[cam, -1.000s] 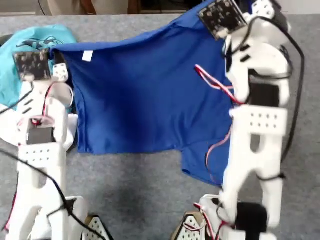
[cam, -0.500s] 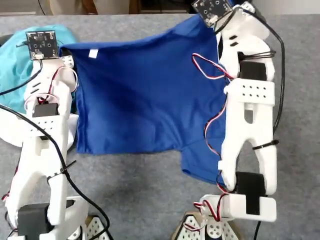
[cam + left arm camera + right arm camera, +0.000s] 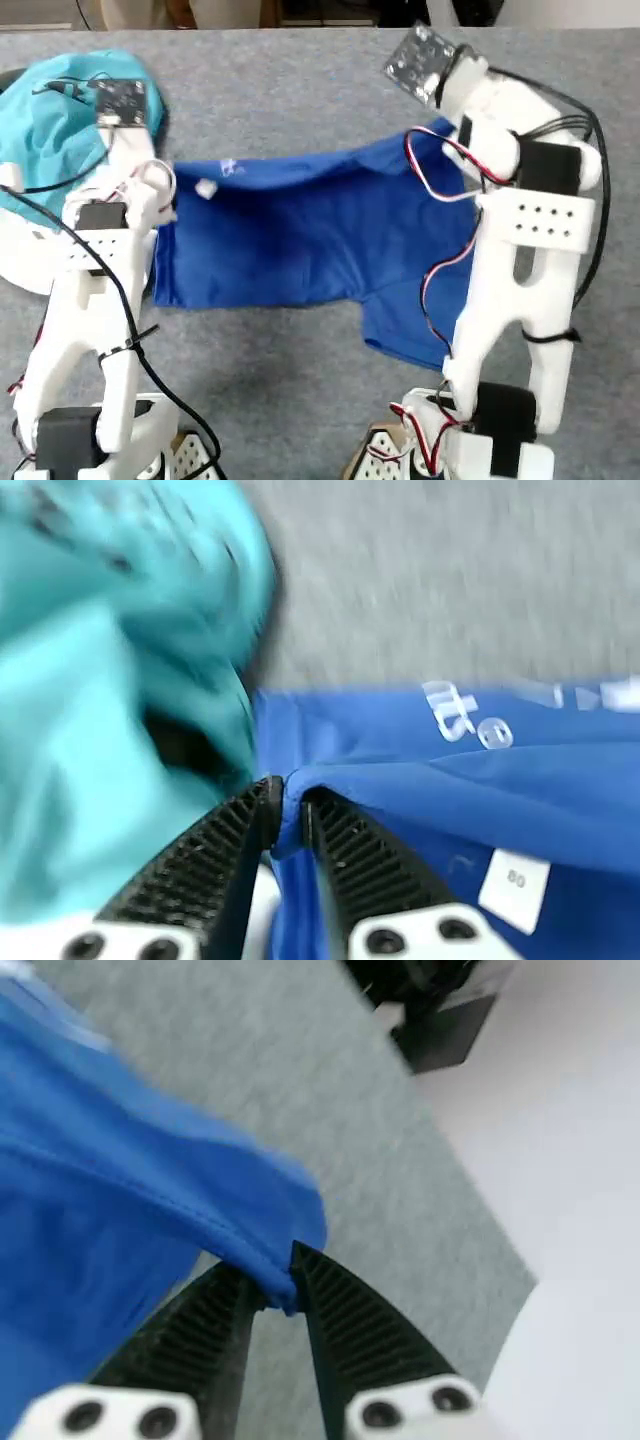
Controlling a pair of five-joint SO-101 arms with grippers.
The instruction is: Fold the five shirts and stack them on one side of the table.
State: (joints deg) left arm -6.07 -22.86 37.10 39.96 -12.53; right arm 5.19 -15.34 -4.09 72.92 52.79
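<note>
Blue shirt (image 3: 300, 230) spread on the grey surface (image 3: 300, 90). Left gripper (image 3: 288, 802): fingers pinching one corner of its far edge. Right gripper (image 3: 272, 1295): fingers pinching the opposite corner. Both ends held at once, prob. so the edge carries over evenly for a straight fold. Teal shirt (image 3: 50, 120) is bunched just beside the blue shirt's left-gripper corner, not yet folded.
</note>
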